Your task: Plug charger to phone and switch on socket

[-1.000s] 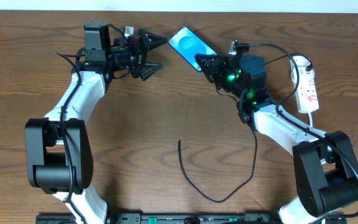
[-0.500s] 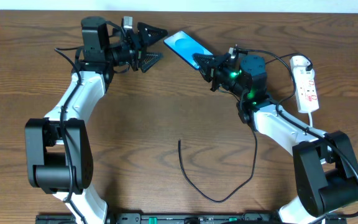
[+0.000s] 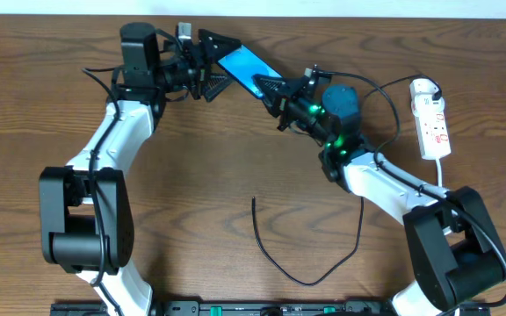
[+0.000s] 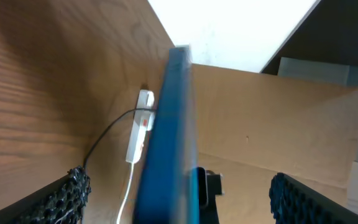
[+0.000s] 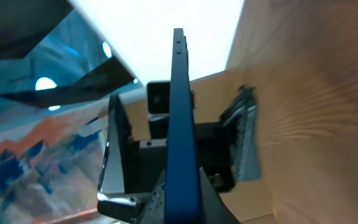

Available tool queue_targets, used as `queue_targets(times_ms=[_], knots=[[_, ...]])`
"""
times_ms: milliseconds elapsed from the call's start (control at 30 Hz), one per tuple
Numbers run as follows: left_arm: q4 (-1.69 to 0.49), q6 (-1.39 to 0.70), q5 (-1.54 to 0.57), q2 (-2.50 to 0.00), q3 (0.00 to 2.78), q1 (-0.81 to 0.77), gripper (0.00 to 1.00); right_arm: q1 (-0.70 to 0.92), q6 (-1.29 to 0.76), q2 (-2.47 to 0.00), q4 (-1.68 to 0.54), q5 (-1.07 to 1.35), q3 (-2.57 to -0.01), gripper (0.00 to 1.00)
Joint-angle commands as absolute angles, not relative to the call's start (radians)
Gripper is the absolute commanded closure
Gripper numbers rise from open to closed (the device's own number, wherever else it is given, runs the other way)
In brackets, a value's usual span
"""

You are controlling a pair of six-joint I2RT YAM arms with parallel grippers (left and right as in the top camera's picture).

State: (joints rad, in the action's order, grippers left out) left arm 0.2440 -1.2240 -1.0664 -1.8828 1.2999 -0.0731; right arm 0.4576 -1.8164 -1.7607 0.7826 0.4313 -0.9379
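The phone (image 3: 242,64), blue screen up, is held above the far edge of the table. My right gripper (image 3: 271,85) is shut on its right end; in the right wrist view the phone (image 5: 182,118) shows edge-on between the fingers. My left gripper (image 3: 215,61) is open with its fingers either side of the phone's left end; the phone (image 4: 166,143) stands in the gap with room on both sides in the left wrist view. The charger (image 3: 310,263) lies as a loose black loop on the near table, its tip (image 3: 254,201) free. The white socket (image 3: 433,118) lies at the far right and also shows in the left wrist view (image 4: 140,124).
A black cable runs under the right arm to the socket's rounded end (image 3: 422,86). A white surface lies behind the table. The table's near edge carries a black rail (image 3: 262,307).
My right gripper has carried the phone to the left. The left gripper has stayed open and now has the phone's left end between its fingers. The charger has not moved.
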Motion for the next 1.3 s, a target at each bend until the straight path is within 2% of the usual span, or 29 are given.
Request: queue_targets(times_ms=[0,367,533,700,833,1267], knots=[[0.249,-1.263,-1.035,-1.857,1.299,-0.082,0.07,0.492,-1.829,-1.754,0.820,0.336,-0.956,0.99],[0.249,-1.316,-0.997,-1.857,1.299,-0.082,0.08,0.499,-1.829,-1.754,0.820,0.319,-0.956,0.99],[0.249,-1.315,-0.951,-1.857,1.299,-0.082,0.17,0.499,-1.829,-1.754,0.819,0.314,-0.956,0.99],[0.249,-1.315,-0.919,-1.857,1.299,-0.083,0.18,0.499,-1.864,-1.754,0.818,0.305,-0.956,0.99],[0.250,-1.315,-0.910,-1.857,1.299,-0.085,0.23,0.500,-1.866,-1.754,0.818,0.305,-0.956,0.99],[0.249,-1.314,-0.910,-1.857,1.299,-0.085,0.23,0.531,-1.871,-1.754,0.818,0.305,-0.956,0.99]])
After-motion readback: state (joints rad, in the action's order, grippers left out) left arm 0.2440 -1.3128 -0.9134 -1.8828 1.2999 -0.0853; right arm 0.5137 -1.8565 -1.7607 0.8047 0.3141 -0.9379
